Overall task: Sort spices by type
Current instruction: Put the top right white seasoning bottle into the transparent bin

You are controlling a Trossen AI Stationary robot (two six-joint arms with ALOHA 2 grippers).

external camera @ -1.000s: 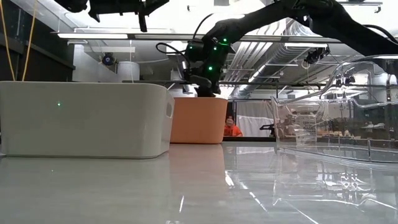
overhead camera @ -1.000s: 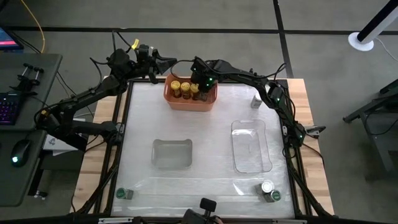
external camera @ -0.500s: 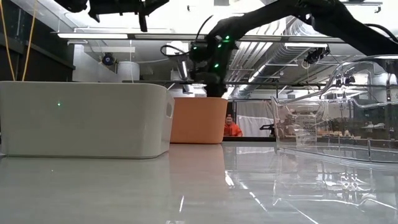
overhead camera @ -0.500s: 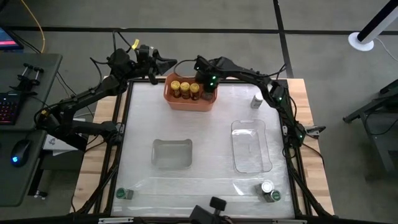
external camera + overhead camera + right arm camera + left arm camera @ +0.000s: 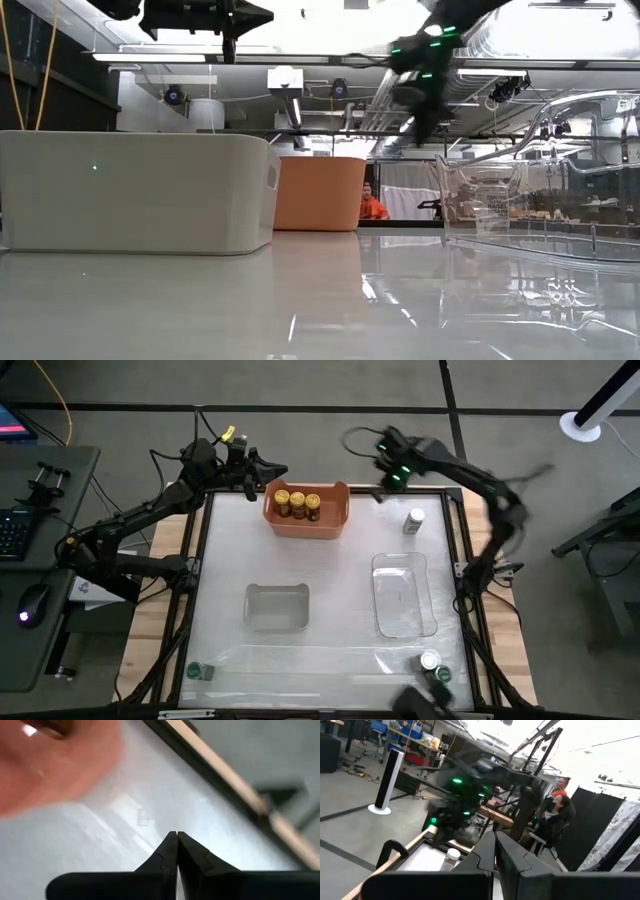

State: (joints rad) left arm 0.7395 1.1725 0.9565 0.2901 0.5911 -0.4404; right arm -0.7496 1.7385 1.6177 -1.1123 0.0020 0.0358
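Desk (image 5: 330, 590), left to right: we log a green-lidded jar (image 5: 194, 671) at the near left corner; the left end effector (image 5: 268, 468), fingers together and empty, beside the orange tub (image 5: 306, 520) holding three yellow-lidded jars (image 5: 297, 504); a white tub (image 5: 277, 606); the right end effector (image 5: 380, 495), closed and empty, raised beyond the tub; a white-lidded jar (image 5: 414, 520); a clear tub (image 5: 404, 595); two more jars (image 5: 434, 667) near right. The low view hides all jars behind tub walls.

I see an orange tub (image 5: 305, 520) at the far edge of the surface (image 5: 330, 585), a white tub (image 5: 277, 606) near the middle, and a clear rectangular tub (image 5: 403, 594) right of it. 2 people (image 5: 559, 810) sit beyond.
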